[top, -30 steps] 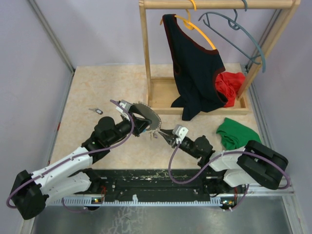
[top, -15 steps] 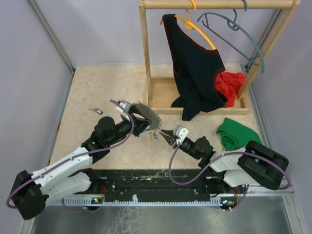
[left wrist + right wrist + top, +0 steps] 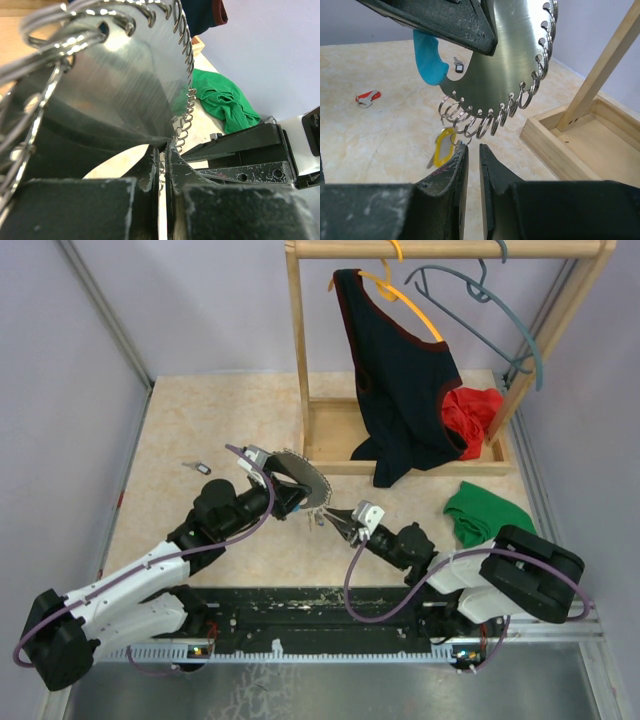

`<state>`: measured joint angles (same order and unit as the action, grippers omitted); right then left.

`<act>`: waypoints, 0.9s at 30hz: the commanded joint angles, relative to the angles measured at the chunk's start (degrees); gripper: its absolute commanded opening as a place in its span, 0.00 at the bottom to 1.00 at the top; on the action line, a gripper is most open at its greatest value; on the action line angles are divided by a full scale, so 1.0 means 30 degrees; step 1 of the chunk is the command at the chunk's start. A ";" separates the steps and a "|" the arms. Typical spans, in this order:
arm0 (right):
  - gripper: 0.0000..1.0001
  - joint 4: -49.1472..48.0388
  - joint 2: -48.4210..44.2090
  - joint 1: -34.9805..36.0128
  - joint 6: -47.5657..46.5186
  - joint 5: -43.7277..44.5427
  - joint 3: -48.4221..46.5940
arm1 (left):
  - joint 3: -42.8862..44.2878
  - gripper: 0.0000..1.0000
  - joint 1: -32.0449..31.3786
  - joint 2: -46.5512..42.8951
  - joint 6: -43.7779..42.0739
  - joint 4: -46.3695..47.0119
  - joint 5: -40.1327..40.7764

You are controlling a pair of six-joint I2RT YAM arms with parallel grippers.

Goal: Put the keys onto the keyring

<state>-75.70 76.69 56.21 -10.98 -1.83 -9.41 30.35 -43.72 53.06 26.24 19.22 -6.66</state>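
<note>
Steel rings (image 3: 485,125) fringe the curved edge of the keyring (image 3: 300,478), a crescent of brushed metal with a light-blue grip (image 3: 427,60). It is up off the surface (image 3: 200,420), between the two arms. The left jaws are clamped on its plate, tight together with the metal pinched between them. They seem to hold it tilted so that the ringed edge faces the other arm and hangs free to be worked on.

A yellow key (image 3: 445,145) dangles from one of the lowest rings. The right jaws sit close by it, tips at that ring, with only a narrow slit between them. I cannot tell whether they pinch the key or its ring, or merely stand beside them. That slim gap would suit something as small as a key, and coming in level from the side leaves the ring in the wrist camera's sight.

A red key (image 3: 367,97) and a black key (image 3: 200,468) lie flat on the surface, well apart from the arms, so I judge the job partly done, with those two left to fetch
</note>
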 commanded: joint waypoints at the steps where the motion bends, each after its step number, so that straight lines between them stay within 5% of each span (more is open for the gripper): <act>1: 0.15 -0.2041 0.0162 0.0447 -0.0176 0.0710 -0.0349 | 0.0135 0.00 0.0073 -0.0229 0.0218 0.1076 -0.0263; 27: 0.17 -0.2388 0.0710 0.1209 -0.0287 0.1233 -0.0696 | -0.0169 0.00 0.0089 -0.0071 0.0901 0.1795 -0.0242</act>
<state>-78.28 78.48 58.83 -11.60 0.60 -9.41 29.93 -43.72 53.19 28.45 20.58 -7.01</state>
